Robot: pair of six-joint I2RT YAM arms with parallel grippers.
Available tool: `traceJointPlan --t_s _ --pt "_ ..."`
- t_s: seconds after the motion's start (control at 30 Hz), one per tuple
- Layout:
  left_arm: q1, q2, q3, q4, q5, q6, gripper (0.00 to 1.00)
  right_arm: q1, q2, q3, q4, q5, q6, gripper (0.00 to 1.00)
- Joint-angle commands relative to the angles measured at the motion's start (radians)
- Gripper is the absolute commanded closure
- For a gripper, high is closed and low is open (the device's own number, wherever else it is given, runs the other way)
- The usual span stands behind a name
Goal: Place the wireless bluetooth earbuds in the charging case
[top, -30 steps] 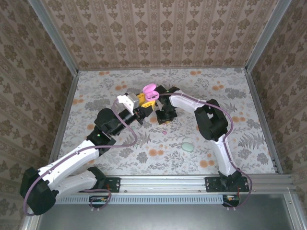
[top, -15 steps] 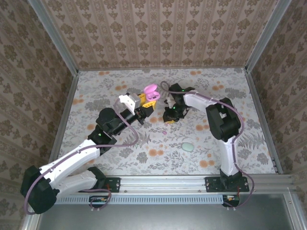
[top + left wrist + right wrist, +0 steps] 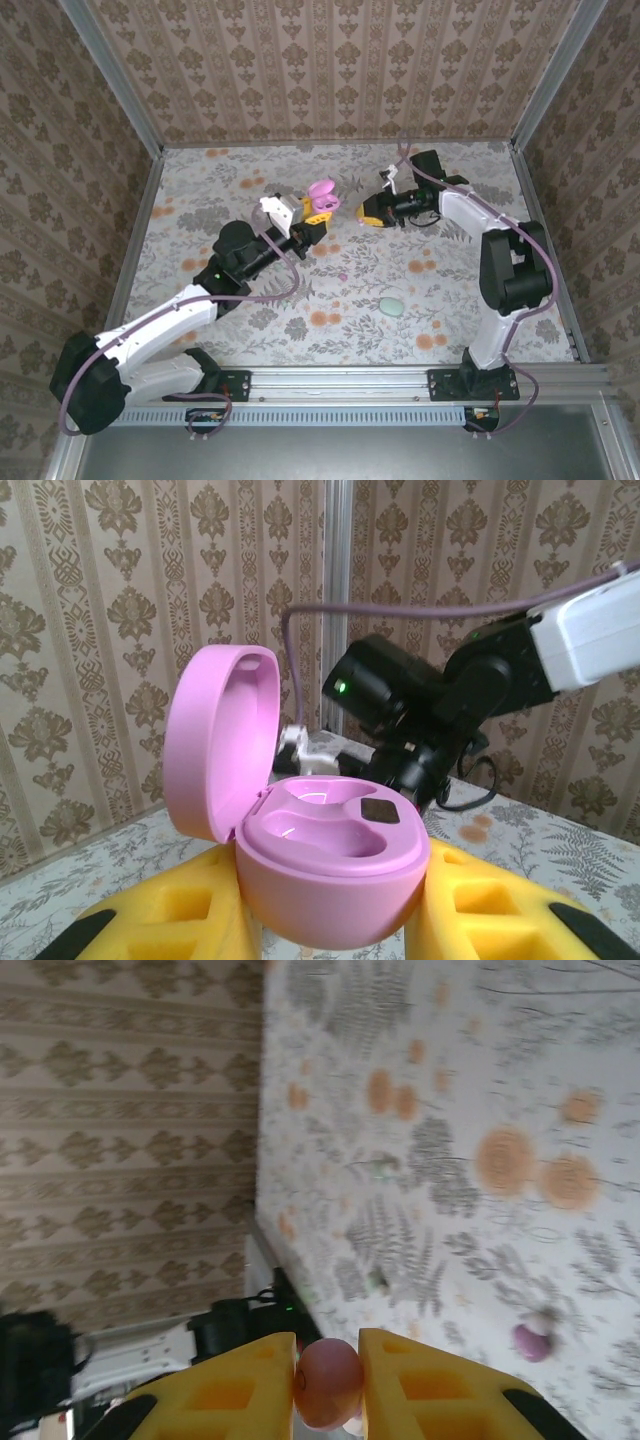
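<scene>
We had the left gripper (image 3: pixel 314 212) clamped on the pink charging case (image 3: pixel 330 860). Its yellow fingers (image 3: pixel 470 910) pinched the lower shell from both sides, so the hinged lid (image 3: pixel 215 730) stood open above them. The two moulded wells faced up, both empty as far as we could tell. We judged it was held off the table like this to give the other arm a steady, open target.

The right gripper (image 3: pixel 367 217) was narrowed on a small pinkish earbud (image 3: pixel 328 1385), caught at the very fingertips, probably to leave most of it free to seat in a well. It hung apart from the case, to the right of the left fingers.

Beyond the right fingertips, on the flowered table (image 3: pixel 480 300), lay a second tiny purplish bud (image 3: pixel 533 1341), not yet collected. A pale green pebble-shaped case (image 3: pixel 391 304) lay well apart from both grippers.
</scene>
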Motion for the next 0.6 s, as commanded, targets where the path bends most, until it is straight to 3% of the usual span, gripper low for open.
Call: traceJointPlan --t_s 0.0,0.57 --pt "0.005 0.011 0.040 0.046 0.020 -0.020 0.67 -0.007 -0.071 -0.005 0.027 -0.164 -0.020 0.76" --pt "0.017 0.063 0.046 0.048 0.038 -0.025 0.67 -0.021 -0.138 -0.012 0.189 -0.150 0.225 0.76"
